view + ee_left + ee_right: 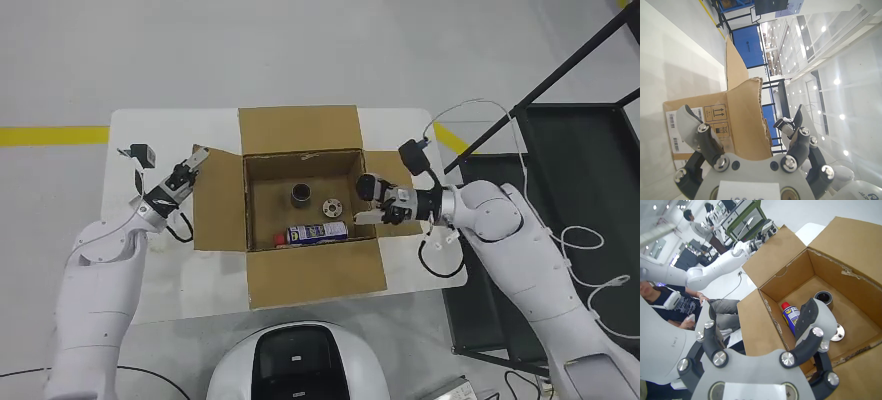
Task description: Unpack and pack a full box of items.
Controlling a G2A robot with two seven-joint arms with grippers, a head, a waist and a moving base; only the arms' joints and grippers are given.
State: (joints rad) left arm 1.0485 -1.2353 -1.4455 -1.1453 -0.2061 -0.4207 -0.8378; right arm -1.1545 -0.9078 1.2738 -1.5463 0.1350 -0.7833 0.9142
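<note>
Cardboard box (pixel 315 272) sits on the white surface (pixel 150 130) with all four flaps folded out. Inside the box, a blue spray can (pixel 312 233) lies along its near wall, with a dark cylinder (pixel 300 193) and a metal flange (pixel 331 209) on its floor. Right pincer (pixel 369 200) hangs spread wide over the box's right rim, holding nothing. Left pincer (pixel 193 162) is also spread wide, at the outer edge of the box's left flap, which shows between its fingers (pixel 684 117).

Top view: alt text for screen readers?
Open cardboard box on a white table, holding a spray can, a dark cylinder and a metal flange. The right jaws hang open over its right edge; the left jaws sit beside its left flap.
</note>
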